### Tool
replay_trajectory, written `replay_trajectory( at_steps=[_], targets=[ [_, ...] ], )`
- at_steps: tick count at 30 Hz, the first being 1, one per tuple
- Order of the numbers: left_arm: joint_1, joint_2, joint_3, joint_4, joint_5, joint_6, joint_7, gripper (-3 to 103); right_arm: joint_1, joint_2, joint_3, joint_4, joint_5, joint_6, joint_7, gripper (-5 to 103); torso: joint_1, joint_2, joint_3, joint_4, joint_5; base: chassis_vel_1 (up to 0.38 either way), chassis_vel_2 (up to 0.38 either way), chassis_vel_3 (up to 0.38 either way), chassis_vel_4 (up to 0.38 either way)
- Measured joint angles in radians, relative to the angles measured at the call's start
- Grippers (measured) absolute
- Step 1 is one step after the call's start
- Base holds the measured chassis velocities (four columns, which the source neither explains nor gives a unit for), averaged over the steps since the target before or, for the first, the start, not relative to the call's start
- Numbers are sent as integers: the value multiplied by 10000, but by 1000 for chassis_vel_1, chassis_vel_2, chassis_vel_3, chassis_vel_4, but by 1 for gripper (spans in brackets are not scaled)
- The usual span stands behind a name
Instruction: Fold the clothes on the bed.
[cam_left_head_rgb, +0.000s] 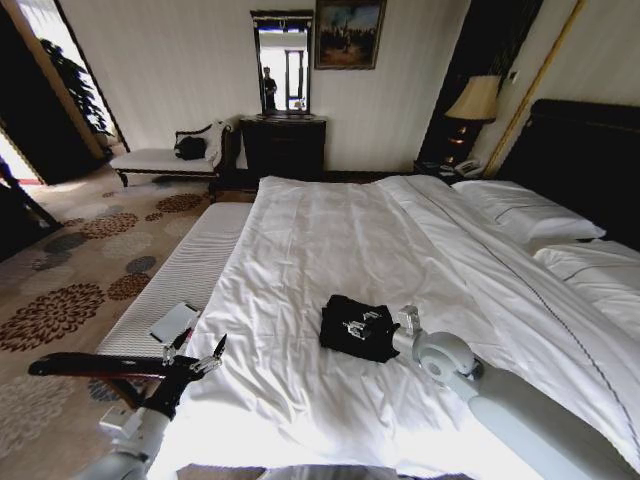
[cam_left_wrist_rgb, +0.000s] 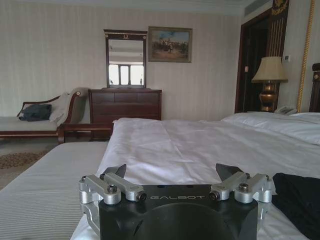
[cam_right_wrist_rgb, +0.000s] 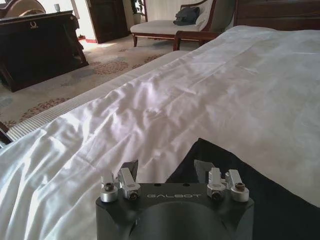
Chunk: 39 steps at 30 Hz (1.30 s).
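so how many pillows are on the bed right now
2 in the head view, both by the dark headboard on the bed: the far pillow nearer the lamp, and the near pillow beside it. More may be hidden past the frame edge.

Wall: pale, striped; mirror (cam_left_head_rgb: 282, 60), painting (cam_left_head_rgb: 349, 33) top centre
Floor: floral carpet (cam_left_head_rgb: 70, 270), left
Furniture: dark dresser (cam_left_head_rgb: 284, 147); lamp (cam_left_head_rgb: 474, 102) upper right
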Motion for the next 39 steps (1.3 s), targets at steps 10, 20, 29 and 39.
replay_trajectory(
  at_steps=[10,20,29,39],
  targets=[
    [0,2,1,1,0,0,5,100,176,1296,542,-2254,-1658,3057,372,96,0,0,1,1,3,0,0,0,0],
    [-1,1,0,1,0,-1,-1,100,1269,3471,-1174,-5871,-4369,5205,71,100,0,0,2,7,0,0,0,0,0],
    [-1,1,0,1,0,-1,0,100,1035,3668,-1778,-6431,-5017,5486,-42,100,0,1,1,-1,-1,0,0,0,0],
    [-1,1,0,1,1,0,-3,100,485,2947,-420,-4274,-4377,5172,578,100,1,0,2,5,2,0,0,0,0]
  ],
)
